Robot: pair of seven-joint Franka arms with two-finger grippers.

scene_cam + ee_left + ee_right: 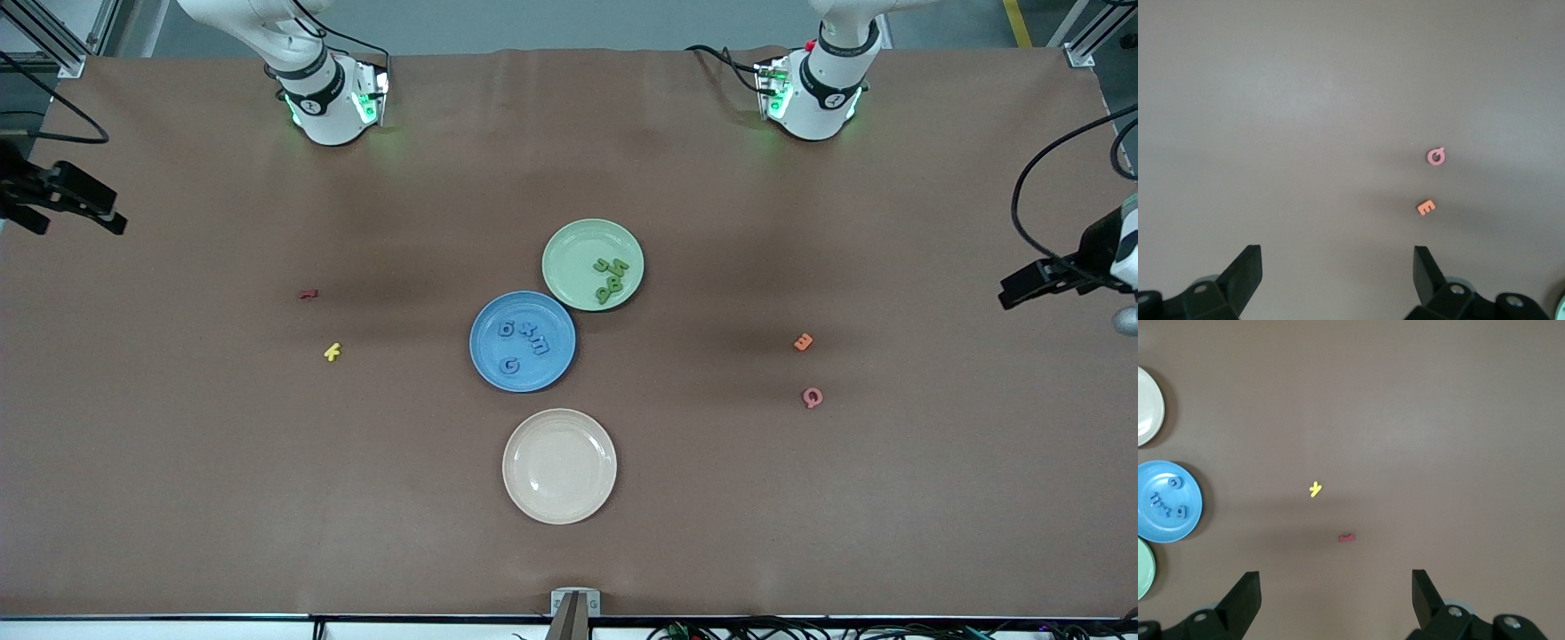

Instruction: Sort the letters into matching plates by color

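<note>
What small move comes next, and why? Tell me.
Probably the right gripper keeps drawing back toward its side: four blue letters lie in the blue plate, the green letters in the green plate. Both the left gripper and right gripper hang open, holding nothing.

The worktop [178,462] is showing a matt brown covering, smooth and faintly creased like paper or cloth. The cream plate [559,466] is catching glossy highlights like hard plastic, while the blue plate [523,341] and green plate [592,264] are looking smooth with a softer sheen. The black gripper fingers [1245,273] are looking like matt plastic.
</note>
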